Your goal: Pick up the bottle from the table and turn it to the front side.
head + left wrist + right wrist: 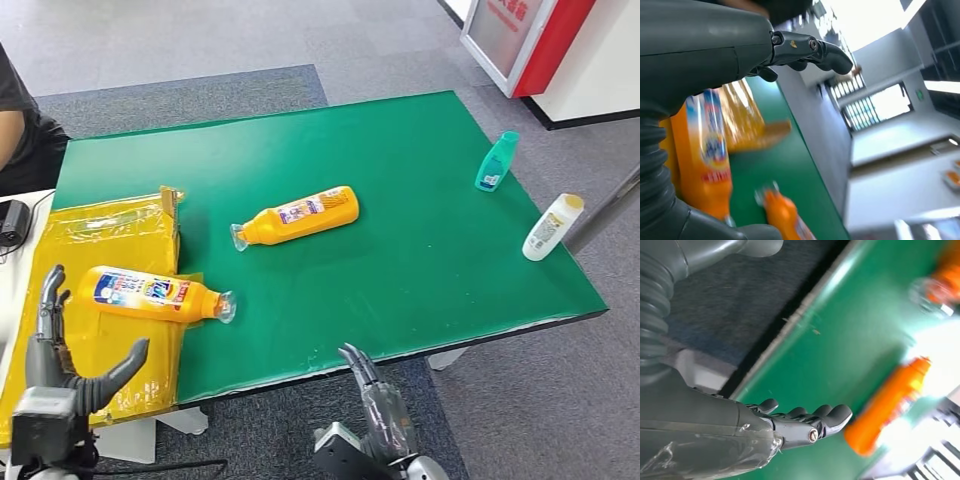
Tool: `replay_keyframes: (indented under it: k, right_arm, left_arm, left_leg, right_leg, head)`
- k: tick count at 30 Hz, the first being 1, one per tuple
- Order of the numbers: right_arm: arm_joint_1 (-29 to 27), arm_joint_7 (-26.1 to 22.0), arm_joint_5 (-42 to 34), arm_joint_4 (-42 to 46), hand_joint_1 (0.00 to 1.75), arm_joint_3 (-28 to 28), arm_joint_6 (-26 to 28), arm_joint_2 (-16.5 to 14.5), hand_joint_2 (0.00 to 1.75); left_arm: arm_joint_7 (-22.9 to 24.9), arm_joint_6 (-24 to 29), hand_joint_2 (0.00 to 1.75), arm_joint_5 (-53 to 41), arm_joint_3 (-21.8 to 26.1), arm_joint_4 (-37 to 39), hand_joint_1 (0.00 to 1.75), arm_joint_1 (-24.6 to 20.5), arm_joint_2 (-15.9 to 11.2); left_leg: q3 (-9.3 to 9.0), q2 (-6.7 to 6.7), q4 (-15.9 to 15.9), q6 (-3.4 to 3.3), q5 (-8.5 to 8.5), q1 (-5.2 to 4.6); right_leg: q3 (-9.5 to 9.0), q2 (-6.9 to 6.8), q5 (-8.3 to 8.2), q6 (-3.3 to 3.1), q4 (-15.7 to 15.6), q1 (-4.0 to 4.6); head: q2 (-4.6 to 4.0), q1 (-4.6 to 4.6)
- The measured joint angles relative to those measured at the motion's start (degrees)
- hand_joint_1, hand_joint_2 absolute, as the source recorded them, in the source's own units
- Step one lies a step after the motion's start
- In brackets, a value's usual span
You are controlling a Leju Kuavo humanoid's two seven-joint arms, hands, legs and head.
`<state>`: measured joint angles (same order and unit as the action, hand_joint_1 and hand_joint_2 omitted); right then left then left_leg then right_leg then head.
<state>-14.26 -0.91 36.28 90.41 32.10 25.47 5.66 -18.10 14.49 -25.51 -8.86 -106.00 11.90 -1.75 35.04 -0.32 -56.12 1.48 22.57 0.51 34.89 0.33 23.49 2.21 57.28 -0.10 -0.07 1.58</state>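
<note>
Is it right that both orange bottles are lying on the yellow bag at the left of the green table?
Not quite. The head view shows one orange bottle on the yellow bag; the other orange bottle lies on the bare green table, farther toward the middle.

Left hand (64, 365) open with thumb spread; right hand (375, 395) open, fingers extended.

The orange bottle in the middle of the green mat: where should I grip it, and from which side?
Probably around the wide body of the orange bottle, at the labelled part. It lies on its side, clear cap pointing toward the robot's left, with bare green mat all round. Come from above with the right hand, fingers across the long axis; the thin neck offers less hold.
</note>
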Motion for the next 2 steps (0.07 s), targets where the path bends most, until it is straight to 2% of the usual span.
replay_keyframes:
  k: [2]
  right_arm:
    - [-0.63, -2.55, -1.98, 1.34, 0.00, -0.24, 1.64, 0.12, 1.75]
  left_arm:
    - [-3.87, -6.03, 1.75, 8.44, 0.91, -0.32, 0.00, 1.80, 1.14]
  left_leg:
    - [0.00, 0.00, 0.00, -0.01, 0.04, 0.00]
  right_leg:
    - [0.00, 0.00, 0.02, -0.01, 0.00, 0.00]
  head:
    - [0.00, 0.00]
